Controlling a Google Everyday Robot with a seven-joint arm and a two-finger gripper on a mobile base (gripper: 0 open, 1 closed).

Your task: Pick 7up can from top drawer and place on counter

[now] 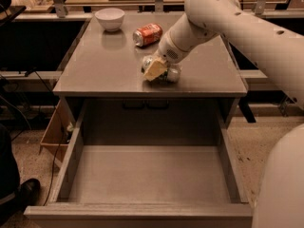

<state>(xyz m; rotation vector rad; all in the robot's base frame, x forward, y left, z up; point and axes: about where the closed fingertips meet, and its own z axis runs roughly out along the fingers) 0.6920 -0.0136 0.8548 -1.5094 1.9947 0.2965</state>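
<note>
Pincer [159, 70] releasing 7up can [172, 73] on counter [104, 65], can sideways, top leftward

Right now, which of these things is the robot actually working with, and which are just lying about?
Job in hand: small pale green-and-white 7up can, being released by the gripper at the flat grey counter; open grey top drawer.

Lying about: orange-red soda can on its side; white bowl. Both are on the counter.

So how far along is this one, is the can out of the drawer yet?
Done: the top drawer is open with no can inside, and the 7up can is up at the counter. In hand: the claw is at the can, near the front edge. Left: a clear release and retreat.
</note>
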